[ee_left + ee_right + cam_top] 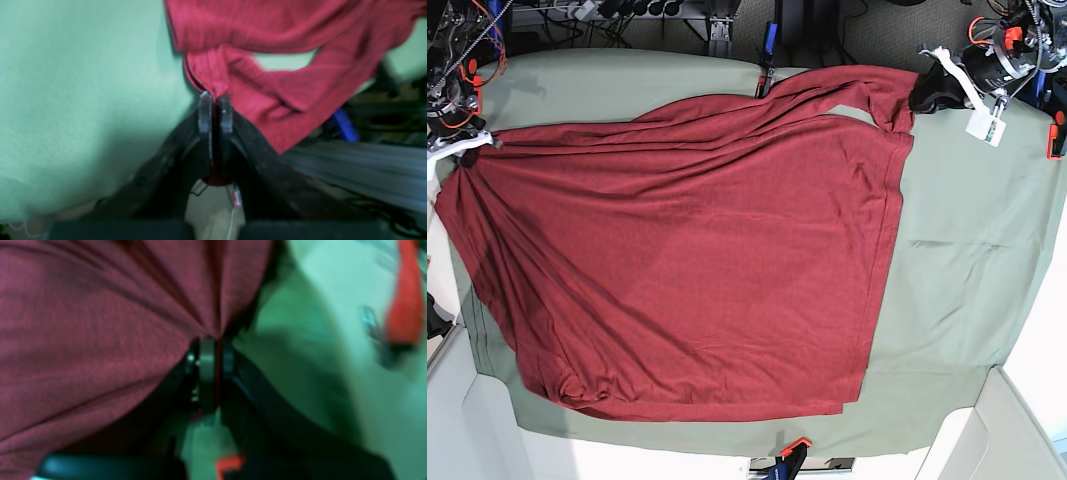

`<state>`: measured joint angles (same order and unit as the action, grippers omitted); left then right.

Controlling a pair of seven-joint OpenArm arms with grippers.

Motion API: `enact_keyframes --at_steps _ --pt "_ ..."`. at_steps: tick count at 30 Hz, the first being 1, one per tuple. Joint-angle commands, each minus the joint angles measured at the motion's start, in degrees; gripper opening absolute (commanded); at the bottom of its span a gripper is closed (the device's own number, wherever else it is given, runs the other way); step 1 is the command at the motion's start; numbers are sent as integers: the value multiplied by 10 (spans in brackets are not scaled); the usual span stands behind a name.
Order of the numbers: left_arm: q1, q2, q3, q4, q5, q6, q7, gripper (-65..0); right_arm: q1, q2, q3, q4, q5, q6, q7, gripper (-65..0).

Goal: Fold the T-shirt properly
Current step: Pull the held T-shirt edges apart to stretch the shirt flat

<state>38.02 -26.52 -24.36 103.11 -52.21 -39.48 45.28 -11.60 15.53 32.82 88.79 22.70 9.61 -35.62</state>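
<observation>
The maroon T-shirt (697,250) lies spread over the sage-green cloth (967,250), stretched between my two grippers. My left gripper (914,103) is at the far right corner, shut on a bunched edge of the T-shirt (206,71); in the left wrist view the gripper (216,100) pinches the fabric between its fingertips (205,111). My right gripper (472,145) is at the far left, shut on the shirt's other corner; in the right wrist view the gripper (215,343) holds gathered folds of the T-shirt (100,340). Both wrist views are blurred.
Orange and blue clamps (767,75) hold the green cloth at the far edge, and another clamp (789,450) at the near edge. Cables and hardware sit beyond the far edge (627,15). White table borders show at the near corners (1007,430).
</observation>
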Motion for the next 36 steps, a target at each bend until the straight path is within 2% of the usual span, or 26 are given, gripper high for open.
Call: enact_keyframes --at_steps 1,5,8,13,15,18,20,23,26,29,32,35,36 --pt "8 -8 -11 17 -20 -5 1 -650 3 11 14 19 5 -2 1 -650" --pt "28 -8 -42 59 -50 -5 7 -650 3 12 36 40 9 -1 -10 -650" --pt "31 -8 -73 92 -55 -5 6 -650 3 13 37 43 18 26 -11 -650" --pt "27 -23 -96 120 -54 -5 -21 -650 14 12 36 43 48 40 -6 -650" --pt "10 -34 -96 120 -36 -5 -30 -650 28 11 37 43 47 41 -6 -650" --pt "-28 -47 -96 111 22 -5 -66 -650 51 12 37 43 45 41 -6 -650" --pt "-53 -58 -92 96 23 -5 -74 -650 64 11 34 42 45 43 -6 -650" --pt "-98 -72 -68 59 23 -5 -74 -650 88 11 24 28 33 54 -6 -650" --pt "-159 -83 -12 7 28 -5 -79 -650 125 11 10 -9 18 54 -4 -650" --pt "-217 -82 52 -49 64 -5 -89 -650 159 11 5 -56 15 54 -2 -650" --pt "-266 -82 101 -113 107 -5 -125 -650 183 11 5 -96 15 55 1 -650" --pt "-307 -82 131 -172 113 -5 -129 -650 198 11 5 -120 15 70 2 -649" --pt "-315 -82 137 -185 113 -5 -129 -593 202 11 5 -125 16 78 2 -618"
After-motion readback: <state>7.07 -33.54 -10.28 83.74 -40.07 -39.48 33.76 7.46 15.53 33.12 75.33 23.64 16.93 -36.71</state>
